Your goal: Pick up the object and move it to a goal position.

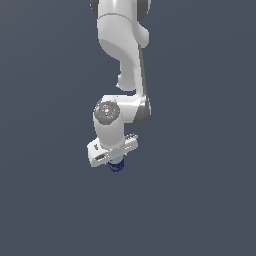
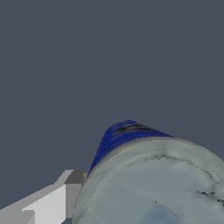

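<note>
The object, a small can with a grey-silver top and dark blue body (image 1: 116, 166), sits right under the white hand of my arm in the exterior view. Part of its top and blue side shows there. My gripper (image 1: 116, 163) points down over it, and the hand hides the fingers. In the wrist view the can (image 2: 153, 183) fills the lower right of the frame, very close, with its blue side (image 2: 118, 135) showing. One grey finger (image 2: 74, 192) lies against the can's side. The other finger is out of view. The gripper looks shut on the can.
A plain dark grey-blue surface (image 1: 45, 200) fills the rest of both views. The white arm (image 1: 122, 45) comes down from the top middle of the exterior view. No goal marker shows.
</note>
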